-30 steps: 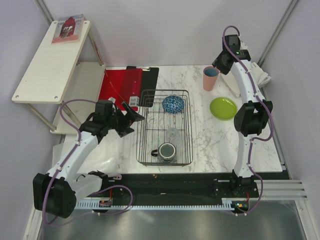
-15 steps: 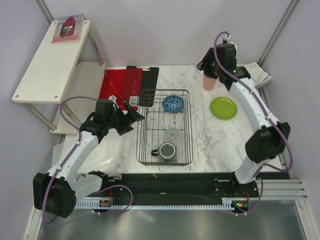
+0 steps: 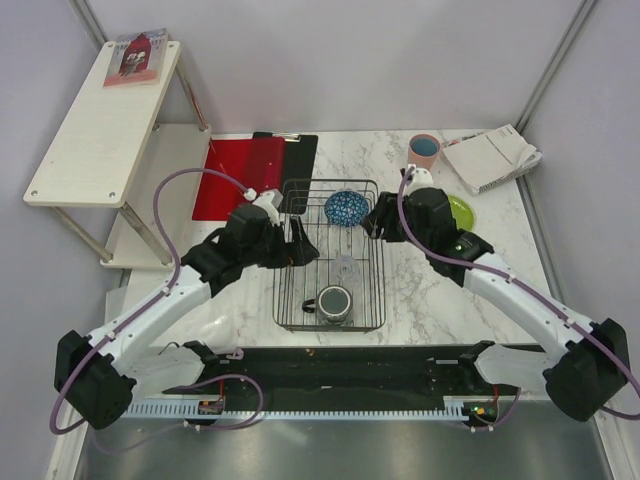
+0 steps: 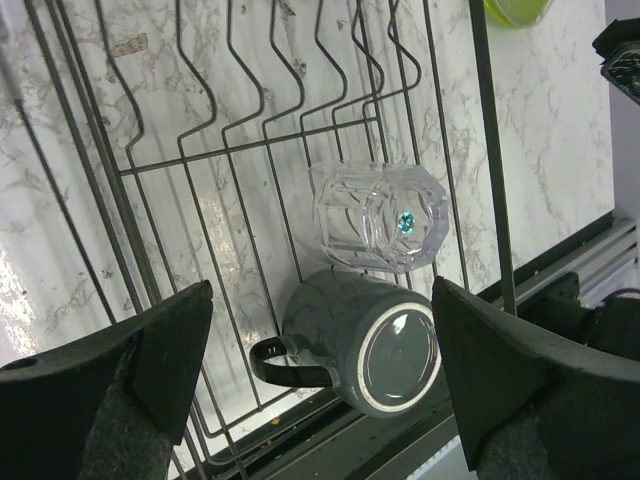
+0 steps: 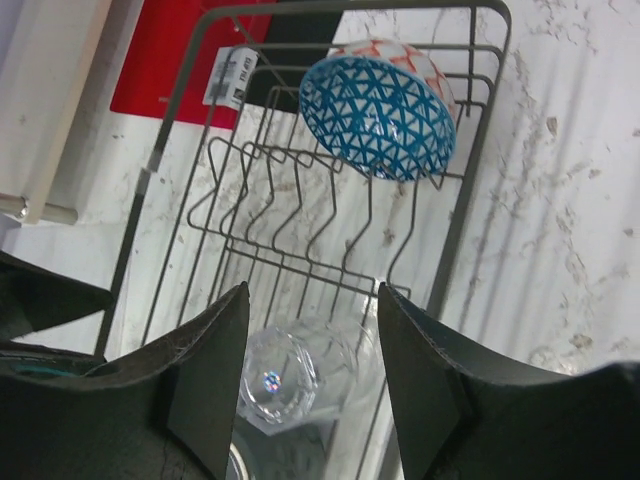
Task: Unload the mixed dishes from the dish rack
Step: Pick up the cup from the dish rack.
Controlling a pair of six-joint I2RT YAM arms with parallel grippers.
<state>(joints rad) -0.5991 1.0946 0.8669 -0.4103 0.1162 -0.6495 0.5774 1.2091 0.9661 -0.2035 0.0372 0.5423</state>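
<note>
Hovering over dish rack [image 3: 276, 290], we hold nothing: left gripper [image 4: 325, 365] wide open, right gripper [image 5: 312, 375] partly open | clear drinking glass [image 4: 378, 218] lies mid-rack | risk: both arms crowding it, we could collide.

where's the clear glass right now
In the top view the clear drinking glass sits mid dish rack, between the blue bowl behind and the grey mug in front.
</note>
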